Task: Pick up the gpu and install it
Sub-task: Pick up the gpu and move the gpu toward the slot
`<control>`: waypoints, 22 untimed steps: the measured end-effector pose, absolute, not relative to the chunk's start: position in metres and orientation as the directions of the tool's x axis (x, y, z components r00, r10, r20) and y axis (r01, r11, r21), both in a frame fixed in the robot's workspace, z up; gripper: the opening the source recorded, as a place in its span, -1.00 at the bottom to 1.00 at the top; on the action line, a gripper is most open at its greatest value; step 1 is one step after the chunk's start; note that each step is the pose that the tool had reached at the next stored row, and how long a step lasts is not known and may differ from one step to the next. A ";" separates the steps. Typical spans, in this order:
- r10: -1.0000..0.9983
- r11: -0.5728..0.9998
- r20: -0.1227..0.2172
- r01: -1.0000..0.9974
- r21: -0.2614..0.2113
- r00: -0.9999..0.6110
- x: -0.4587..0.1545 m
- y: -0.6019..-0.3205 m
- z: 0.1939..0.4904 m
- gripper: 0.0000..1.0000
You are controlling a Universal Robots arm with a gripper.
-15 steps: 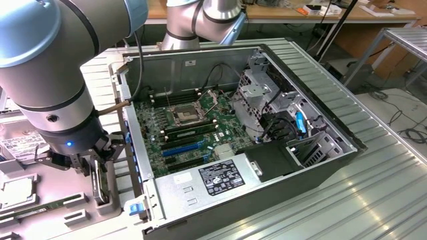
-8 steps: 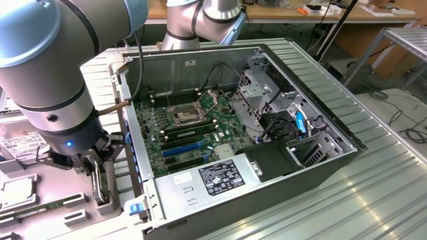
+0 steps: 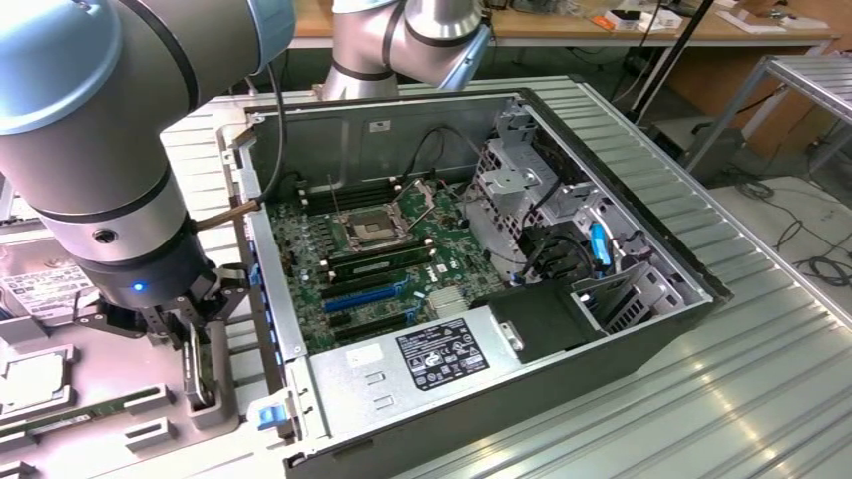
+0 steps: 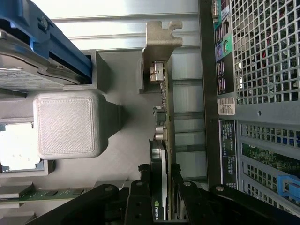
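The gpu (image 3: 195,361) stands on its long edge in a slot of a grey printed holder (image 3: 219,409), to the exterior view's left of the open computer case (image 3: 639,329). In the wrist view the gpu (image 4: 161,117) is a thin dark card with a silvery bracket at its far end. My gripper (image 3: 187,321) hangs straight over it. Seen from the wrist, the gripper (image 4: 160,187) has one black finger (image 4: 143,187) against each face of the card, shut on it. The card still sits in the holder. The motherboard (image 3: 386,249) with its blue slots (image 3: 366,296) lies uncovered inside the case.
A hard drive with blue rails (image 4: 28,70), a grey printed block (image 4: 70,124) and a green memory stick (image 4: 47,193) sit on the same parts tray. The case's perforated back wall (image 4: 262,51) runs close beside the card. A drive cage (image 3: 513,185) and a power supply (image 3: 440,354) fill the case's sides.
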State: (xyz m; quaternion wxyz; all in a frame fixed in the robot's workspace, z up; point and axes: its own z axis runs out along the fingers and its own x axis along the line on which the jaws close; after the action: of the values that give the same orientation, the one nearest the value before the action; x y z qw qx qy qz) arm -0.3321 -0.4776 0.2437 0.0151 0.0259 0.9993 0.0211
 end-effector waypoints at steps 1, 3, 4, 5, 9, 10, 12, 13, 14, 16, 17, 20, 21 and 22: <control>0.052 0.998 -0.029 0.051 0.043 -0.998 -0.332 -0.478 0.244 -0.46; 0.052 0.998 -0.029 0.051 0.043 -0.998 -0.332 -0.478 0.244 -0.46; 0.052 0.998 -0.029 0.051 0.043 -0.998 -0.332 -0.478 0.244 -0.46; 0.052 0.998 -0.029 0.051 0.043 -0.998 -0.332 -0.478 0.244 -0.46; 0.052 0.998 -0.029 0.051 0.043 -0.998 -0.332 -0.478 0.244 -0.46; 0.052 0.998 -0.029 0.051 0.043 -0.998 -0.332 -0.478 0.244 -0.46; 0.052 0.998 -0.029 0.051 0.043 -0.998 -0.332 -0.478 0.244 -0.46; 0.052 0.998 -0.029 0.051 0.043 -0.998 -0.332 -0.478 0.244 -0.46; 0.052 0.998 -0.029 0.051 0.043 -0.998 -0.332 -0.478 0.244 -0.46; 0.052 0.998 -0.029 0.051 0.043 -0.998 -0.332 -0.478 0.244 -0.46; 0.052 0.998 -0.029 0.051 0.043 -0.998 -0.332 -0.478 0.245 -0.46; 0.053 0.998 -0.028 0.051 0.043 -0.998 -0.332 -0.478 0.252 -0.46; 0.053 0.998 -0.027 0.051 0.043 -0.998 -0.332 -0.478 0.255 -0.46; 0.052 0.998 -0.027 0.051 0.043 -0.998 -0.332 -0.478 0.257 -0.46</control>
State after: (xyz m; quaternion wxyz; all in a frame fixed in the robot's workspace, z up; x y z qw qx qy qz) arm -0.3322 -0.4776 0.2573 0.0139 0.0260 0.9993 0.0212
